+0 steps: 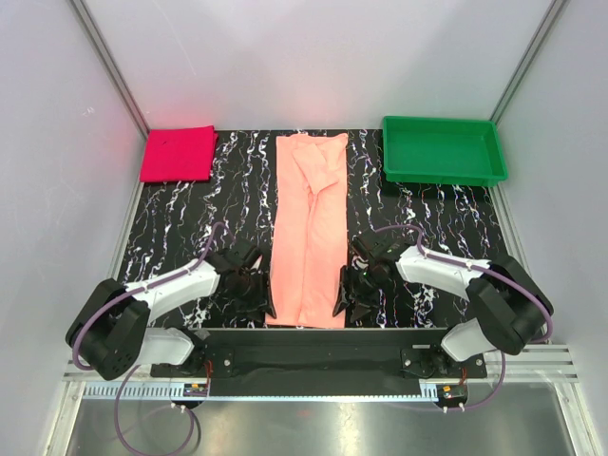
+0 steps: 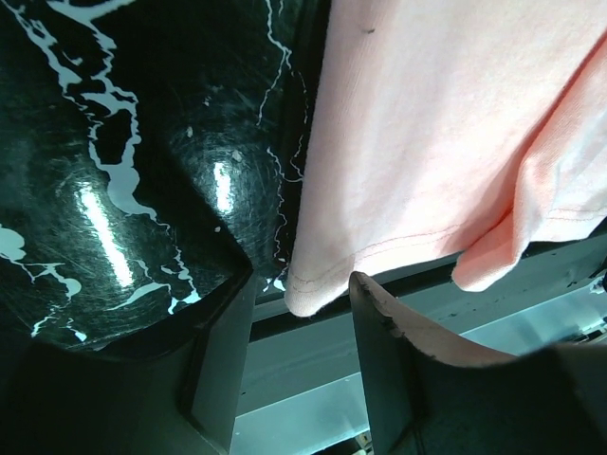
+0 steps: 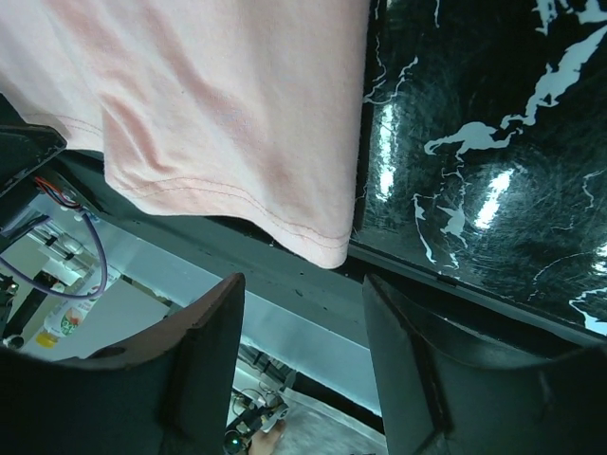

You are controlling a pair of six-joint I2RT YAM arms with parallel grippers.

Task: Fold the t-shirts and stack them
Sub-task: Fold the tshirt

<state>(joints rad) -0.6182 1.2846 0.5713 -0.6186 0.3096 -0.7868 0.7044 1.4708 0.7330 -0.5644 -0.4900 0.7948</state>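
At the bench's [image 1: 237,199] near edge, the left end effector [image 2: 300,296] and right end effector [image 3: 303,289] stand spread at the hem corners of the salmon-pink t-shirt [image 1: 309,228] — pinching nothing — the shirt lying lengthwise mid-bench, with the folded magenta t-shirt [image 1: 178,154] far-left and a green tray [image 1: 442,152] far-right.

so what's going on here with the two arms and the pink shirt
Two robot arms are partway through folding t-shirts. The salmon-pink shirt lies as a long narrow strip down the middle of the table. The left gripper and right gripper sit at its two near hem corners, jaws open, nothing pinched yet. The magenta shirt lies folded at the far left corner, and a green tray sits at the far right.
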